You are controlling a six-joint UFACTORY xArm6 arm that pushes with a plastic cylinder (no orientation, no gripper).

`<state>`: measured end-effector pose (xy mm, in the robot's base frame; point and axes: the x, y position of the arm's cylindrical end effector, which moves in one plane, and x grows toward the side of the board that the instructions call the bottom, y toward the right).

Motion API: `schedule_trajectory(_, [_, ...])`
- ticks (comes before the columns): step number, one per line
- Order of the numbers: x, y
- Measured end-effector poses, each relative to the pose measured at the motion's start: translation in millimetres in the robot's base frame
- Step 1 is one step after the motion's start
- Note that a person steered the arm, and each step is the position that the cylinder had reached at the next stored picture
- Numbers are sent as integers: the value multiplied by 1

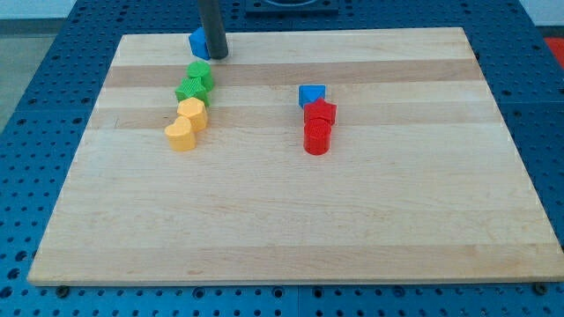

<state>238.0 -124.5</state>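
My tip (216, 56) stands near the top edge of the wooden board (291, 238), left of centre, touching or just beside a blue block (198, 42) on its left, which the rod partly hides. Below it runs a slanted column: a green block (201, 74), a second green block (190, 90), a yellow block (192, 112) and a yellow heart-shaped block (180, 136). Right of centre a blue block (311, 95), a red star-like block (321, 113) and a red cylinder (316, 137) sit on the board in a tight front-to-back row.
The board lies on a blue perforated table (35, 79). Its edges are at the view's left, right, top and bottom.
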Motion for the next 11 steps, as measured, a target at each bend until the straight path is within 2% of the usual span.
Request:
schedule_trajectory(3, [-34,25])
schedule_trajectory(6, [-10,-49])
schedule_trajectory(7, [-6,-57])
schedule_trajectory(9, [11,10])
schedule_trajectory(11, [66,32])
